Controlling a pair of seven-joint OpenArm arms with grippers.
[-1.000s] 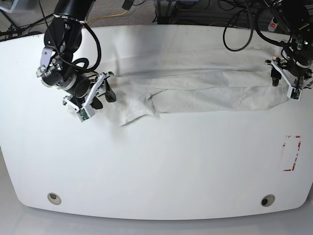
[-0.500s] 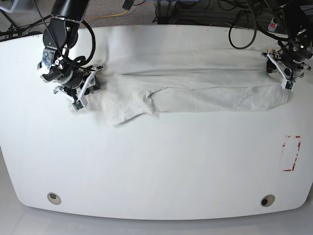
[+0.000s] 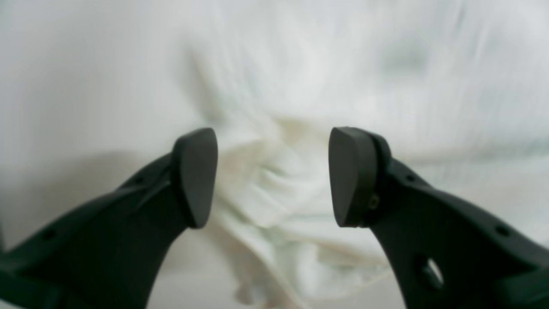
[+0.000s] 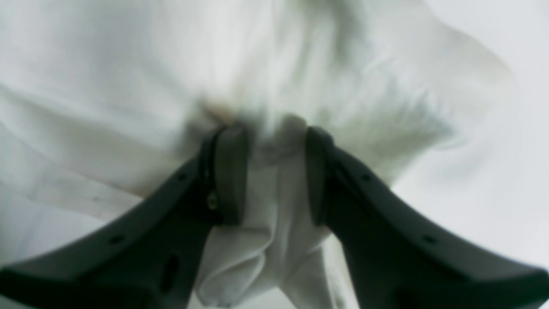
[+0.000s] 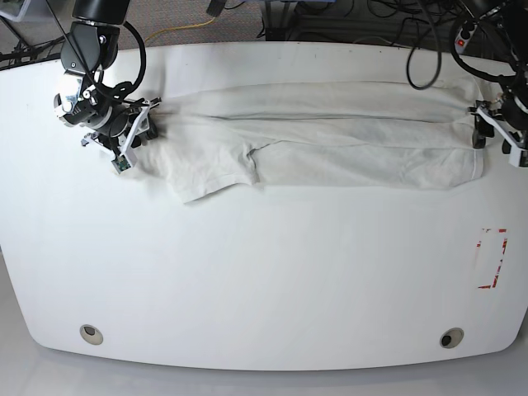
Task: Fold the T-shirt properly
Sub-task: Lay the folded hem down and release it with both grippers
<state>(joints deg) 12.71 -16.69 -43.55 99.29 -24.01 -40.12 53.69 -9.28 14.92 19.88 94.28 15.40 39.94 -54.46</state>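
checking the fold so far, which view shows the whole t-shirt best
The base view: it shows the T-shirt stretched across the table as a long band, one sleeve sticking out. The right wrist view shows only blurred cloth bunched between the right end effector pads; the left wrist view shows blurred folds between the open left end effector.

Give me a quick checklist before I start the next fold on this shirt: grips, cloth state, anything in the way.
1. Right gripper clamped on the T-shirt: ok, cloth bunched between its pads.
2. Left gripper holding cloth: not ok, jaws stand apart with a fold lying loose between them.
3. Shirt stretched flat between the arms: ok, long band, few wrinkles.
4. Sleeve tucked in: not ok, it sticks out toward the table's front.
5. Chest print facing up: cannot tell, no print visible.
6. Table in front of the shirt free: ok.
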